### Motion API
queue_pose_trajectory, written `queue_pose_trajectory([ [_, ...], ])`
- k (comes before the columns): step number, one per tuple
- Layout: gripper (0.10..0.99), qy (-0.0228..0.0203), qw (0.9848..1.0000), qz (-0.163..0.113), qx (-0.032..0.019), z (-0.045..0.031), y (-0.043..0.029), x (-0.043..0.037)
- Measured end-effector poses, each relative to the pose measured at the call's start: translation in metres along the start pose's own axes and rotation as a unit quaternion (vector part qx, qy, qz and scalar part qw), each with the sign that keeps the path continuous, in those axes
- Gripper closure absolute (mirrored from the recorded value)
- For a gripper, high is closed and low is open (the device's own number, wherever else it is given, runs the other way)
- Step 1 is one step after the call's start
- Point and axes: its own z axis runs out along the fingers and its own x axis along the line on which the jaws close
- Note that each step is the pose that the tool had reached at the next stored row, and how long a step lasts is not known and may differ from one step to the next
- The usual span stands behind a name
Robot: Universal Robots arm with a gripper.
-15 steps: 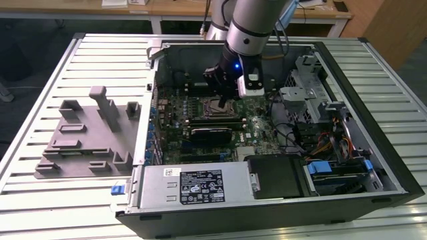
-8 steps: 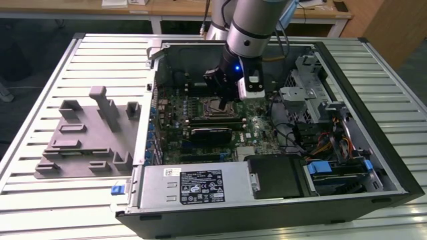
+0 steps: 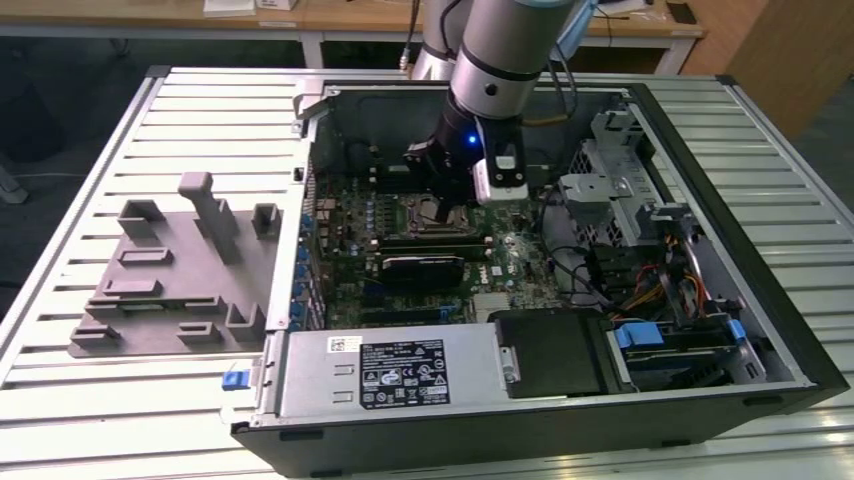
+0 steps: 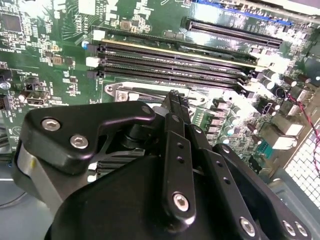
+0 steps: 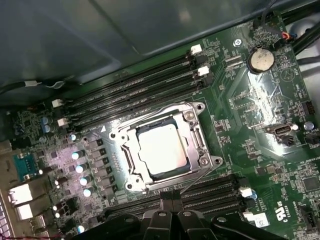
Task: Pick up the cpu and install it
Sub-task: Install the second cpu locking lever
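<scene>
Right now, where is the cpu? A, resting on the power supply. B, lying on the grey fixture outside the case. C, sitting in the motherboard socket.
C: in the first wrist view the cpu sits inside the socket's metal frame, with the gripper nearby.

Ext high oblique, wrist cams close over motherboard (image 5: 260, 100)

The cpu (image 5: 162, 148) is showing a pale, smooth metal top with a soft satin sheen, sitting inside a socket frame (image 5: 204, 161) of bright bare metal — its screws are glinting. Around it the motherboard (image 5: 260, 112) is gleaming glossy green, while the claw (image 4: 175, 102) is looking like matt black metal with shiny silver bolts. The fixture blocks (image 3: 174, 275) are appearing as dull grey plastic on the ribbed, pale metal counter (image 3: 80, 400).
</scene>
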Motion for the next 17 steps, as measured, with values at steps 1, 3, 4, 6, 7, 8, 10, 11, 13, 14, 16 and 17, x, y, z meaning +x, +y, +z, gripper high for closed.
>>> queue_pose_trajectory([
  [1, 0.98, -0.0003, 1.0, 0.0, -0.0001, 0.0003, -0.0008, 0.0012],
  [3, 0.98, -0.0011, 1.0, -0.002, -0.0004, 0.0008, -0.0031, 0.0031],
  [4, 0.98, -0.0013, 1.0, -0.003, -0.0004, 0.0011, -0.0043, 0.0036],
  [6, 0.98, -0.0012, 1.0, -0.005, -0.0012, 0.0017, -0.0067, 0.0043],
  [7, 0.98, -0.0006, 1.0, -0.006, -0.003, 0.0021, -0.0076, 0.0045],
  [8, 0.98, 0.0002, 1.0, -0.008, -0.0052, 0.0026, -0.0084, 0.0049],
  [10, 0.98, 0.0014, 0.9999, -0.012, -0.0084, 0.0032, -0.0096, 0.0054],
  [11, 0.98, 0.0017, 0.9999, -0.014, -0.0093, 0.0034, -0.0101, 0.0056],
  [13, 0.98, 0.0019, 0.9998, -0.019, -0.01, 0.0036, -0.0115, 0.006],
  [14, 0.98, 0.0018, 0.9997, -0.021, -0.0099, 0.0038, -0.0125, 0.0062],
  [16, 0.98, 0.0019, 0.9996, -0.025, -0.0102, 0.0042, -0.0142, 0.0069],
  [17, 0.98, 0.0021, 0.9996, -0.027, -0.0107, 0.0047, -0.015, 0.0073],
])
